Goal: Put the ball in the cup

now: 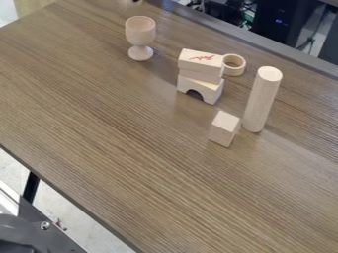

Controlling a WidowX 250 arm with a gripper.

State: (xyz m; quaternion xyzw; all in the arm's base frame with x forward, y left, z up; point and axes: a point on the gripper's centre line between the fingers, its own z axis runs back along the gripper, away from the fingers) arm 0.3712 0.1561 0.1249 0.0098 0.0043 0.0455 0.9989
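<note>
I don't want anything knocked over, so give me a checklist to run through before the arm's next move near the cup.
1. Cup upright: ok.
2. Cup's opening uncovered from above: ok.
3. Cup apart from the block stack: ok.
4. Tall cylinder standing on its end: ok.
5. Ring not touching the stack: cannot tell.
6. Pale thing at the top edge is the ball: cannot tell.

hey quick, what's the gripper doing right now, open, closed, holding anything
Gripper: partly open; can't be told whether it holds anything.
</note>
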